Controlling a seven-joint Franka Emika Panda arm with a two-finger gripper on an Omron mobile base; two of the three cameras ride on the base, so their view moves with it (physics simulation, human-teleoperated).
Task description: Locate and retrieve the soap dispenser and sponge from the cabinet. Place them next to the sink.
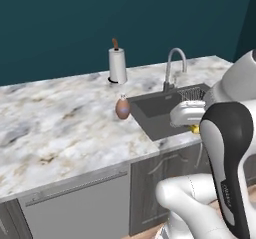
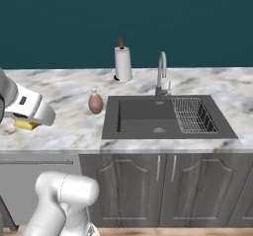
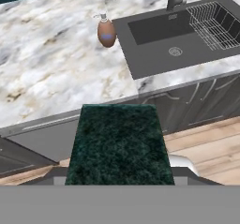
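Observation:
The sponge (image 3: 119,145) lies between my fingers, its dark green top layer facing the hand view. Its yellow body (image 2: 25,125) peeks out under the white hand, and a yellow bit of the sponge (image 1: 194,129) shows there too. My gripper (image 2: 27,124) is shut on it, held in the air near the counter's front edge. The soap dispenser (image 1: 122,108) (image 2: 95,102) (image 3: 106,32) stands upright on the marble counter just left of the sink (image 2: 143,116) (image 1: 155,115) (image 3: 159,31). The cabinet is in view below the counter.
A white paper-towel roll (image 1: 118,65) (image 2: 123,63) stands at the back of the counter (image 1: 60,118). The chrome faucet (image 2: 161,74) rises behind the basin, and a wire rack (image 2: 193,114) fills its right half. Grey base cabinets (image 2: 158,180) sit below.

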